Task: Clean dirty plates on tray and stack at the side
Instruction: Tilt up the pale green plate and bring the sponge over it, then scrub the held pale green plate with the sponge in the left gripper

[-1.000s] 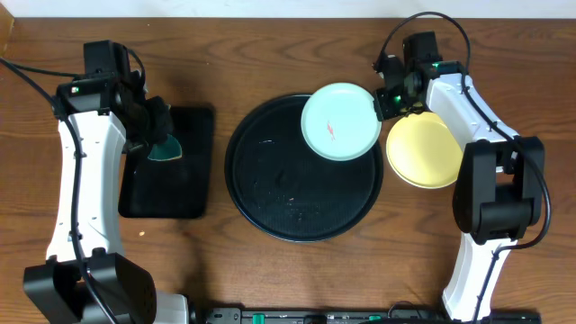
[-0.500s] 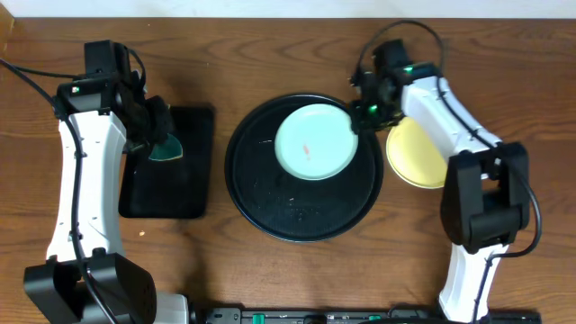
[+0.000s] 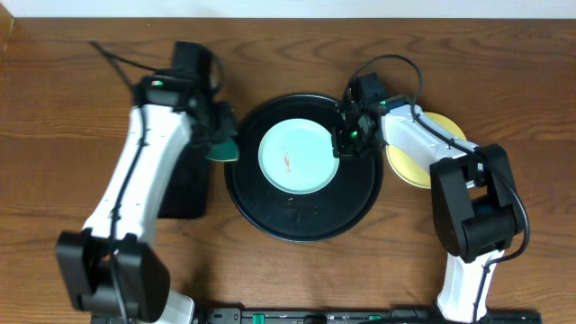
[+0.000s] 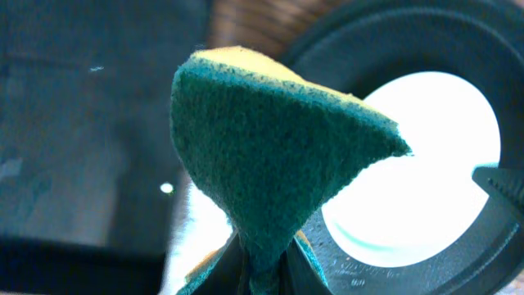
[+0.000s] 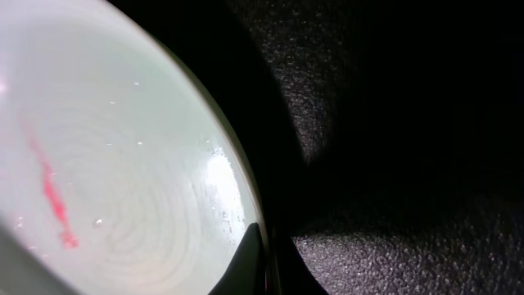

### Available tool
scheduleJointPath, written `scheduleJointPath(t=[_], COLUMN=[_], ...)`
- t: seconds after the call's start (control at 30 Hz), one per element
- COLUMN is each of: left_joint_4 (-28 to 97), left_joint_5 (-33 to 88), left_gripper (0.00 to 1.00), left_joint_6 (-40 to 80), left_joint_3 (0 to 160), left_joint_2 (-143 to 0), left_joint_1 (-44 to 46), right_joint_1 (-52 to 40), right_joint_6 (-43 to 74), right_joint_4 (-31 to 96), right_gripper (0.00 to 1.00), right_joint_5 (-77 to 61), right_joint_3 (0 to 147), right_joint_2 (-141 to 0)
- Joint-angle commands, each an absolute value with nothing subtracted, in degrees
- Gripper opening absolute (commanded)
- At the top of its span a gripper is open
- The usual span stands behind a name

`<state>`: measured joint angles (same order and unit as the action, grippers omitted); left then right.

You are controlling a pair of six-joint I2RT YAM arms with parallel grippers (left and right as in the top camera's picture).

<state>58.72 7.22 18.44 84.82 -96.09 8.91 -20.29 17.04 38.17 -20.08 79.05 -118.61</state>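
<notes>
A pale blue-green plate (image 3: 298, 157) with a red smear lies inside the round black tray (image 3: 270, 216). My right gripper (image 3: 347, 144) is shut on the plate's right rim; the right wrist view shows the plate (image 5: 106, 180), its smear and my finger (image 5: 255, 262) over the rim. My left gripper (image 3: 219, 142) is shut on a green and yellow sponge (image 3: 223, 149) at the tray's left rim; the sponge (image 4: 270, 156) fills the left wrist view, with the plate (image 4: 426, 164) beyond. A pale yellow plate (image 3: 409, 166) lies right of the tray, partly under my right arm.
A rectangular black tray (image 3: 184, 184) lies left of the round tray, partly under my left arm. Small crumbs dot the round tray's floor (image 3: 292, 202). The table is brown wood.
My right gripper carried the blue-green plate left from over the tray's right rim to the tray's middle. My left arm swung right with the sponge from the rectangular tray to the round tray's left rim.
</notes>
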Motion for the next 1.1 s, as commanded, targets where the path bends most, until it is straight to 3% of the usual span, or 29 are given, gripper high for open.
scheduleJointPath(t=[0.0,0.87,1.07], left_joint_4=[56.69,47.97,51.22], left_joint_5=[6.98,7.03,7.14], left_gripper=[0.07,0.07,0.08], left_joint_6=[20.49,19.46,32.6], left_joint_3=[84.31,84.31,84.18], left_joint_2=[-99.88,-115.09,-115.9], left_joint_1=[13.28,25.54,28.75], right_joint_1=[-20.62,-21.54,-21.71], right_joint_6=[18.24,18.35,18.15], right_joint_4=[38.54,37.85,37.82], right_gripper=[0.01,0.01,0.01], right_joint_5=[-17.28,-16.51,-16.51], right_joint_3=[76.2,76.05,76.03], right_joint_2=[-118.85,-118.85,-118.85])
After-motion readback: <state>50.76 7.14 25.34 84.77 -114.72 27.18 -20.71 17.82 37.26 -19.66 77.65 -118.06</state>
